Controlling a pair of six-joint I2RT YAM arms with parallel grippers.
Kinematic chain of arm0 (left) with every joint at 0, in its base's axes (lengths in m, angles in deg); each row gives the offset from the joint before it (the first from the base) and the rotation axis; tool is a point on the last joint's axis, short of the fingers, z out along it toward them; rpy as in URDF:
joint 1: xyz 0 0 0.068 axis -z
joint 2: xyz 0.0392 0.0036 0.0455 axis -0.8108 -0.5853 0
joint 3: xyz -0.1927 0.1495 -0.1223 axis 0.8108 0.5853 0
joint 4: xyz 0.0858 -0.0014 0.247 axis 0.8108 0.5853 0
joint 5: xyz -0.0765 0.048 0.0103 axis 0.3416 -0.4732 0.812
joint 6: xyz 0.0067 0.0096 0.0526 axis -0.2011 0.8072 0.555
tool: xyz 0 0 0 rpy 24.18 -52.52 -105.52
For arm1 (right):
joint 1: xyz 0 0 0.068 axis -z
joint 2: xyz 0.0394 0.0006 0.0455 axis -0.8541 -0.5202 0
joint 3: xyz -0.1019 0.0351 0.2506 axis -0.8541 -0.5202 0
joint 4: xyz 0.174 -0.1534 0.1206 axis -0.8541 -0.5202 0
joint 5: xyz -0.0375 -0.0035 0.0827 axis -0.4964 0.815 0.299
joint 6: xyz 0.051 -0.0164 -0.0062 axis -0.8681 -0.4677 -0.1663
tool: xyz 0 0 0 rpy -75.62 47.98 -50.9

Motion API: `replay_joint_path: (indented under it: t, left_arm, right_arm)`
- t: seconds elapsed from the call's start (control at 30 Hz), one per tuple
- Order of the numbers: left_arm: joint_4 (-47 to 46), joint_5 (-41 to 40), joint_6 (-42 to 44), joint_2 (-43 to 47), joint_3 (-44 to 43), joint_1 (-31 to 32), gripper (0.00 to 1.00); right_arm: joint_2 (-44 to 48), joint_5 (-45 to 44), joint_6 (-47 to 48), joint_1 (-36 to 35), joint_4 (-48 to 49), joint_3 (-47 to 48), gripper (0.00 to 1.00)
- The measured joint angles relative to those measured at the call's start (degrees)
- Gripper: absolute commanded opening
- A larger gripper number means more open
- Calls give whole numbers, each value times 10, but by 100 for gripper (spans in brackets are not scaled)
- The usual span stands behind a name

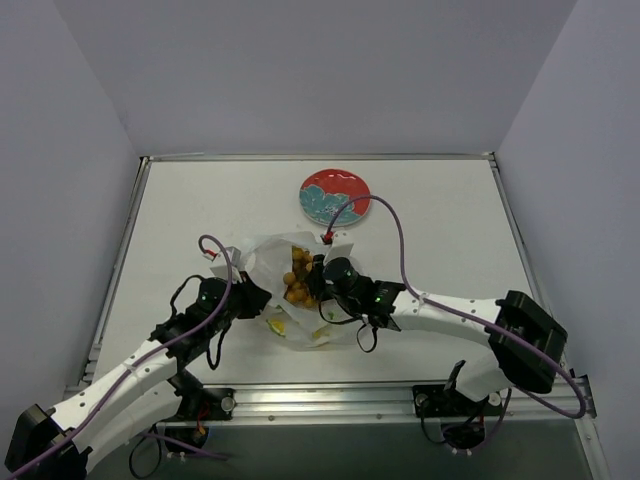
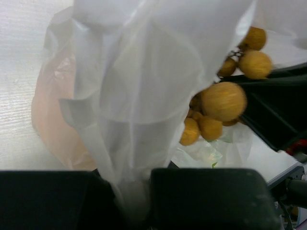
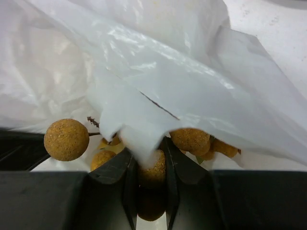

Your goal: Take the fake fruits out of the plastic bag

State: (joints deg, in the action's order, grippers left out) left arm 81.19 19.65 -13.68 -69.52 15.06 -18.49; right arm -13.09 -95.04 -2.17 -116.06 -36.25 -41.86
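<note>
Plastic bag (image 2: pixel 134 96) edge in left claw (image 2: pixel 132 184), fruit bunch (image 3: pixel 194 139) in right claw (image 3: pixel 149 165)

One plastic bag (image 1: pixel 262 256), one bunch of tan-brown balls (image 1: pixel 298 282), one red plate (image 1: pixel 322 184), two arms (image 1: pixel 140 365) (image 1: pixel 440 312).

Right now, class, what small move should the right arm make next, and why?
Probably draw the bunch slowly up and out of the bag. The right fingers are closed on the bunch, and the left fingers pinch the bag, so it should stay put.
</note>
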Motion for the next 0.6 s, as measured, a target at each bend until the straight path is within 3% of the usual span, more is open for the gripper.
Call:
replay_joint_path:
  t: [0.37,0.6]
  left_arm:
    - [13,-49,12,-22,-51,0,2]
    - [18,-69,14,-28,-60,0,2]
  right_arm:
    - [162,127,9,0,-32,-12,0]
    - [195,229,20,0,-38,-3,0]
